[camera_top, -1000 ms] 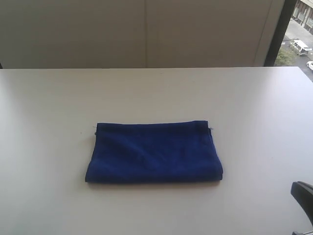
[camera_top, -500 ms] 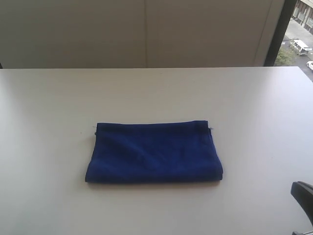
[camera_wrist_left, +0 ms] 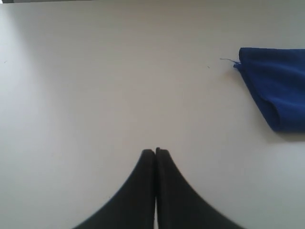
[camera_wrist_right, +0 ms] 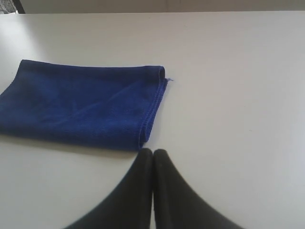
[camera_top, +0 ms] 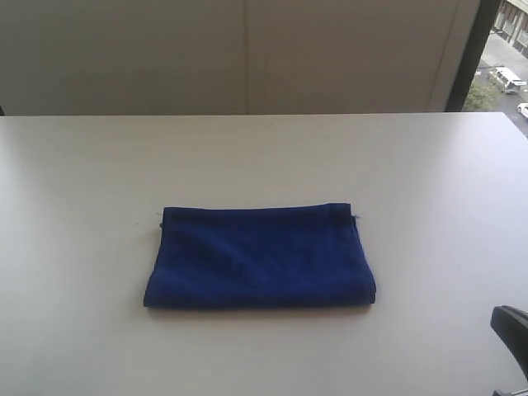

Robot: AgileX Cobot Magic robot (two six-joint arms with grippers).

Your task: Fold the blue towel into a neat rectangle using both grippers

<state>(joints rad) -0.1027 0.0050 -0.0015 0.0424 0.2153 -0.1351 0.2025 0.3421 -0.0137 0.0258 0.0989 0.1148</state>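
A blue towel (camera_top: 260, 257) lies folded mid-frame; left hand (camera_wrist_left: 155, 151) and right hand (camera_wrist_right: 153, 151) hang clear, clenched empty, folding seemingly done.

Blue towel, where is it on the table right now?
In the exterior view the blue towel lies folded flat near the middle of the white table. The left hand and right hand are both shut and off it.

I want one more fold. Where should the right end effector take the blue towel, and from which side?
Probably the blue towel by its right short edge, from the right: it lies flat, and that stitched, layered edge faces the right end effector, which is shut.
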